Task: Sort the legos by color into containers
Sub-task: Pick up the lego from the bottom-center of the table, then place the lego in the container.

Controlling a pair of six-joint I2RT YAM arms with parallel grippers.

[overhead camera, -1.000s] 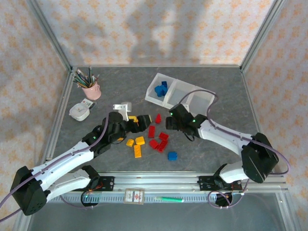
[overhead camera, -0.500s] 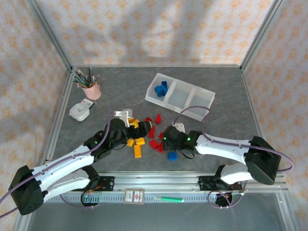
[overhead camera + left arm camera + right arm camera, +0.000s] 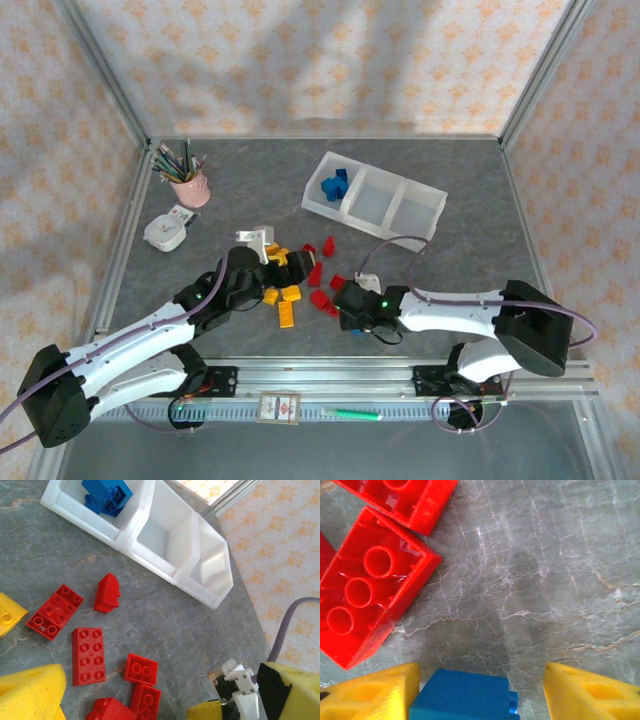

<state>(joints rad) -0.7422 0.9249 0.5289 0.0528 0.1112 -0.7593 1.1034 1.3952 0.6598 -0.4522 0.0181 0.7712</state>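
Note:
A blue lego (image 3: 462, 697) lies on the grey table between the yellow fingers of my right gripper (image 3: 480, 695). The left finger (image 3: 375, 695) is against it and a gap remains at the right finger (image 3: 590, 690), so the gripper is open. In the top view that gripper (image 3: 352, 310) is low beside the red legos (image 3: 322, 285). My left gripper (image 3: 270, 268) hovers open over the yellow legos (image 3: 288, 305), holding nothing. The white containers (image 3: 420, 192) stand behind, with blue legos (image 3: 335, 185) in the left compartment. Red legos (image 3: 88, 655) lie in front of the containers (image 3: 80, 520).
A pink cup of pencils (image 3: 188, 185) and a small white round dish (image 3: 165, 232) stand at the back left. A small white camera mount sits on the arm just behind the left gripper. Two red bricks (image 3: 370, 585) lie close to the left of the blue one.
My right gripper has come from near the containers down to the blue lego at the front, and its fingers have narrowed around it. The left gripper shifted slightly towards the front.

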